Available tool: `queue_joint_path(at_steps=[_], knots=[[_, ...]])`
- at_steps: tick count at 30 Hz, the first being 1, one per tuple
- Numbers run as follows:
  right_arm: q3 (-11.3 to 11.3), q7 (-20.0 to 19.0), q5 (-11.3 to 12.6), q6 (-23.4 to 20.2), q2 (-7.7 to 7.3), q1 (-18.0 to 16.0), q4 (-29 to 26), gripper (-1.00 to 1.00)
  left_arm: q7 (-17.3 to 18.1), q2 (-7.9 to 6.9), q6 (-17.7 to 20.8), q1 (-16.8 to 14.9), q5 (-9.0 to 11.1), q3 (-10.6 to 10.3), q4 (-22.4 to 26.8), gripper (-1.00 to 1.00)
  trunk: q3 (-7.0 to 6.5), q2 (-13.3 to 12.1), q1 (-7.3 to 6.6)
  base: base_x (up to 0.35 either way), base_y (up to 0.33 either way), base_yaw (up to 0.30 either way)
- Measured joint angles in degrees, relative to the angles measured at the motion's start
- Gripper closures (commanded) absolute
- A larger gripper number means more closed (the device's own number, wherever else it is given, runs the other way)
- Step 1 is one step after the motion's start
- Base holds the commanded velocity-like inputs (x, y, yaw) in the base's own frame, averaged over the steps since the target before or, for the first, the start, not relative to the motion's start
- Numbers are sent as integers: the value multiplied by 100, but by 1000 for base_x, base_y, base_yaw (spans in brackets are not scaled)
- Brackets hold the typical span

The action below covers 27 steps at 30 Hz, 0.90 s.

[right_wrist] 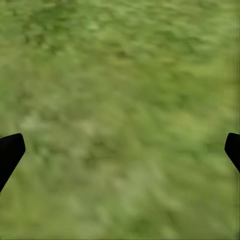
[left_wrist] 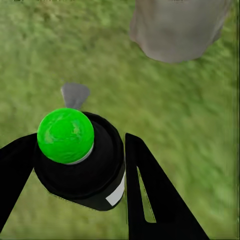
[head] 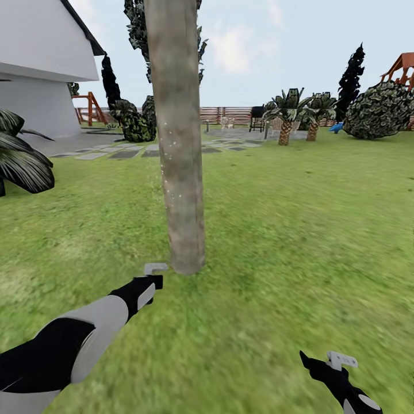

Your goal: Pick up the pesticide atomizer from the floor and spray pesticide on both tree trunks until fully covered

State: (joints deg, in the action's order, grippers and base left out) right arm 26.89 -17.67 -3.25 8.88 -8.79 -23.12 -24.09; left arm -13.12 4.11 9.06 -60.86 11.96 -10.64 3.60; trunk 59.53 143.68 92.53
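A thick grey-brown mottled tree trunk [head: 181, 144] rises straight from the lawn just ahead; small white specks dot its bark at mid height. My left gripper [head: 150, 283] hovers low beside the trunk's base, shut on the pesticide atomizer [head: 155, 268]. In the left wrist view the atomizer [left_wrist: 80, 165] is a black can with a green ball on top and a grey nozzle, squeezed between the left gripper's [left_wrist: 80, 150] black fingers [left_wrist: 145, 195], with the trunk base [left_wrist: 175, 30] beyond. My right gripper [head: 339, 368] hangs open over bare grass [right_wrist: 120, 125].
A white house [head: 40, 63] and a low palm-like plant [head: 23, 161] stand at the left. Dark conifers [head: 135, 121], paving stones, a slat fence [head: 230, 115], small palms [head: 286, 115], a round bush [head: 379, 109] and a playset [head: 402, 66] lie far back. Open lawn spreads right.
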Motion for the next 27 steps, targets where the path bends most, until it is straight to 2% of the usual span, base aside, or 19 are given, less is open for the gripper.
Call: queue_joint_path(at_steps=[2, 3, 4, 6, 8, 10, 16, 18, 20, 22, 27], knots=[[0, 0, 0, 0, 0, 0, 0, -100, -13, 73, 161, 12, -24, -14, 365, 100, -1, 0, 0, 0, -6, 0], [2, 0, 0, 0, 0, 0, 0, -100, -18, 91, 507, 10, -35, -13, 728, 100, -1, 1, -1, 0, -2, 0], [5, 0, 0, 0, 0, 0, 0, -100, -21, 91, 1044, 8, -39, -3, 1177, 100, -1, 0, -1, 0, -1, 0], [7, 0, 3, 0, 0, 0, 0, -100, -25, 85, 1870, 4, -40, 4, 1984, 100, -1, 0, -1, 0, 0, 0], [9, 0, 8, 0, 0, 0, 6, -100, -44, 84, 2942, -11, -48, 7, 3277, 100, -1, 1, -1, 0, 0, 0], [9, 0, 9, 0, 0, 0, 10, -100, -50, 91, 3411, -26, -42, 9, 3609, 100, 0, 0, 0, 0, 0, 0], [9, 0, 1, 0, 0, 1, 12, -100, -340, 92, 3784, -394, -78, 9, 3791, 100, -1, 0, -1, 0, 0, 0], [9, 0, 0, 0, 0, 1, 12, -100, -419, 91, 4272, -706, -80, 9, 3796, 100, -1, 1, -1, 0, 0, 0], [9, 0, 0, 0, 0, 2, 9, -100, -431, 99, 4537, -796, -50, 6, 3795, 100, 0, 0, 0, 0, 0, 0], [9, 0, 0, 0, 0, 3, 2, -100, -429, 100, 4652, -830, -51, -3, 3790, 100, 0, 0, 0, 0, 0, 17], [9, 0, 0, 0, 0, 2, 1, -100, -421, 91, 4660, -839, -46, -6, 3784, 100, 0, 0, 0, 0, -10, 202]])
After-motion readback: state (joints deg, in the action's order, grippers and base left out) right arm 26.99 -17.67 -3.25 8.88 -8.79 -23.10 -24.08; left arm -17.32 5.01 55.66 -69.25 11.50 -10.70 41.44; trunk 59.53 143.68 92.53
